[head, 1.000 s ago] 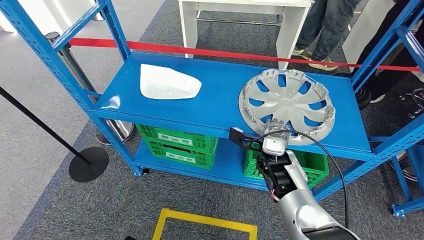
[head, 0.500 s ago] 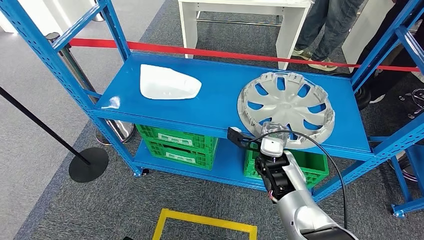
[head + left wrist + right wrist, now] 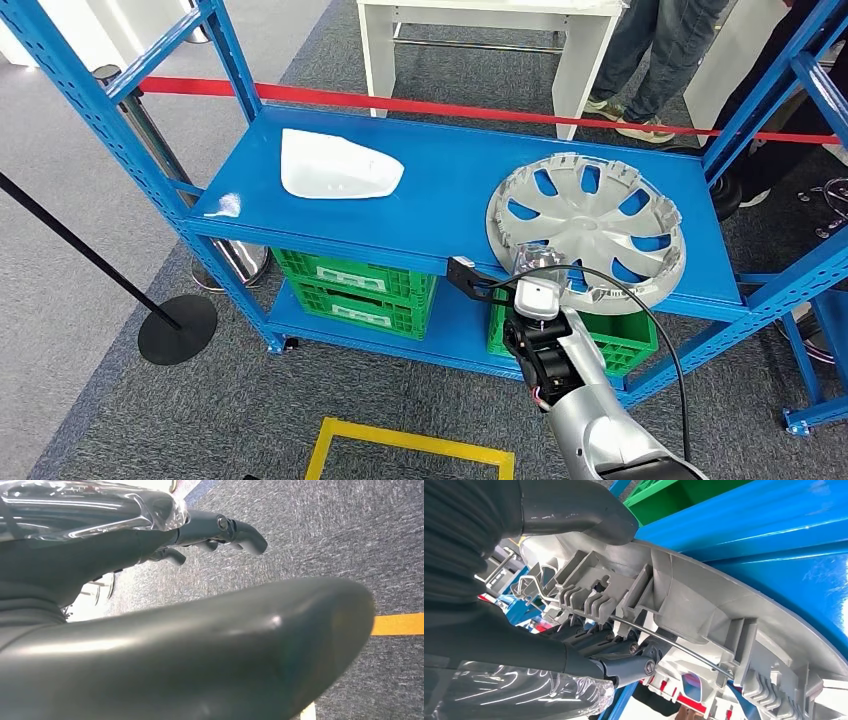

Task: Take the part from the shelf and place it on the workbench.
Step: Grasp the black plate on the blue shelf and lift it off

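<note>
right wrist view: right robot hand [image 3: 574, 580] around wheel cover [image 3: 684, 610] rim

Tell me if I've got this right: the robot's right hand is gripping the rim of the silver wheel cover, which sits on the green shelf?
Nearly. The right hand does grip the rim of the wheel cover, but the shelf under it is blue, as the head view shows. The green things are crates below.

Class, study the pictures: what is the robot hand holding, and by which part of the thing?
The right robot hand grips the silver hubcap by its near rim, thumb outside, fingers inside.
</note>
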Action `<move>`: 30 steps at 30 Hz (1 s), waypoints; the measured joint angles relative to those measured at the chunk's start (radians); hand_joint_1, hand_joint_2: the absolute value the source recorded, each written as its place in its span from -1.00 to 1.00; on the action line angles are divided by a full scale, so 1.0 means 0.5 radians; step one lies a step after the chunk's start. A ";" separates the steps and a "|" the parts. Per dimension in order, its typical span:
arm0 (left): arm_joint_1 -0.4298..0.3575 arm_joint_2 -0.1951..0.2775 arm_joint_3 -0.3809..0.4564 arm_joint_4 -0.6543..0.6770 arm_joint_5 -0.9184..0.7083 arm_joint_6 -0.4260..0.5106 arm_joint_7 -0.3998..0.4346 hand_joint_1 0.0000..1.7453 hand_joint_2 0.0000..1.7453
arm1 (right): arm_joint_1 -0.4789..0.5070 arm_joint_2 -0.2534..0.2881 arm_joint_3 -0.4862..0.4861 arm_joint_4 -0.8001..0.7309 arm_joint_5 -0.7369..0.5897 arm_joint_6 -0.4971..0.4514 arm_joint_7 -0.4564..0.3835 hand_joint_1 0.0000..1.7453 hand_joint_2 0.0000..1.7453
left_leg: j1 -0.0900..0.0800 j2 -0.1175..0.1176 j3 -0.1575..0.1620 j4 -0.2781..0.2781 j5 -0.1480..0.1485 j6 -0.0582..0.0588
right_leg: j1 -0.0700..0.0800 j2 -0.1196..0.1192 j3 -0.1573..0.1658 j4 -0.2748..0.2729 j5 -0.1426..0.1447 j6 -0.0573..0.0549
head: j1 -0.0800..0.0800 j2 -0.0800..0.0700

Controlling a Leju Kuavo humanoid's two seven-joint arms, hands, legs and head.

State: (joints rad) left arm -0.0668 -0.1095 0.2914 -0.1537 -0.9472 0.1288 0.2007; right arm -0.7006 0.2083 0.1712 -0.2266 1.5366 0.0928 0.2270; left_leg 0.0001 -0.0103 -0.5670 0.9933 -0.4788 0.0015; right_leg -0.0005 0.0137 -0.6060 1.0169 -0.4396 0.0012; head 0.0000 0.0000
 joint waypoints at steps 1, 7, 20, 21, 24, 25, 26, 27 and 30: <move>0.000 0.000 0.000 0.000 0.000 0.000 0.000 -1.00 -1.00 | 0.000 0.000 0.000 0.000 0.000 0.000 0.000 1.00 1.00 | 0.000 0.000 0.000 0.000 0.000 0.000 | 0.000 0.000 0.000 0.000 0.000 0.000 | 0.000 0.000; 0.000 0.000 0.002 0.000 0.000 0.000 0.000 -1.00 -1.00 | 0.002 0.000 0.005 0.000 0.000 -0.003 0.000 1.00 1.00 | 0.000 0.000 0.000 0.000 0.000 0.000 | 0.000 0.000 0.000 0.000 0.000 0.000 | 0.000 0.000; 0.003 0.000 0.014 0.000 -0.049 0.108 -0.107 -1.00 -1.00 | 0.054 -0.011 0.028 0.000 -0.002 -0.329 -0.228 1.00 1.00 | 0.000 0.001 -0.002 0.000 0.000 0.000 | 0.000 0.001 -0.002 0.000 0.000 0.000 | 0.000 0.000; 0.004 0.000 0.021 0.000 -0.047 0.126 -0.133 -1.00 -1.00 | 0.060 -0.010 0.029 -0.001 -0.022 -0.393 -0.295 1.00 1.00 | 0.000 0.001 -0.003 0.000 0.000 0.000 | 0.000 0.001 -0.003 0.000 0.000 0.000 | 0.000 0.000; 0.005 0.000 0.066 0.000 -0.006 0.173 -0.230 -1.00 -1.00 | 0.073 0.007 -0.004 -0.009 -0.192 -0.612 -0.627 1.00 1.00 | 0.000 0.001 -0.004 0.000 0.000 0.000 | 0.001 0.001 -0.005 0.001 0.000 0.000 | 0.000 0.000; 0.005 -0.001 0.084 0.000 0.009 0.183 -0.257 -1.00 -1.00 | 0.075 0.019 -0.025 -0.014 -0.272 -0.667 -0.756 1.00 1.00 | 0.000 0.001 -0.004 0.000 0.000 -0.001 | 0.001 0.001 -0.005 0.001 0.000 0.000 | -0.001 0.000; 0.005 -0.003 0.100 -0.001 0.019 0.190 -0.278 -1.00 -1.00 | 0.078 0.036 -0.053 -0.022 -0.373 -0.701 -0.898 1.00 1.00 | 0.000 0.001 -0.005 0.000 0.000 -0.001 | 0.001 0.001 -0.005 0.001 0.000 0.000 | 0.000 0.000; 0.005 -0.005 0.116 -0.001 0.023 0.196 -0.293 -1.00 -1.00 | 0.080 0.058 -0.084 -0.034 -0.490 -0.712 -1.046 1.00 1.00 | 0.001 0.001 -0.005 0.000 -0.001 -0.001 | 0.002 0.001 -0.006 0.001 0.000 0.000 | 0.000 0.000; 0.006 -0.012 0.154 -0.001 0.020 0.204 -0.327 -1.00 -1.00 | 0.095 0.143 -0.201 -0.098 -0.909 -0.628 -1.488 1.00 1.00 | 0.001 0.001 -0.006 0.000 -0.001 -0.002 | 0.002 0.001 -0.007 0.001 -0.001 -0.001 | -0.001 0.000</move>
State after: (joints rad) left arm -0.0640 -0.1156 0.3682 -0.1541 -0.9370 0.2307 0.0371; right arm -0.6529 0.2797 0.0709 -0.2755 1.0820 -0.2211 -0.5168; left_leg 0.0006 -0.0099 -0.5698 0.9932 -0.4793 0.0006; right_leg 0.0006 0.0142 -0.6094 1.0172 -0.4400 0.0007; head -0.0003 0.0000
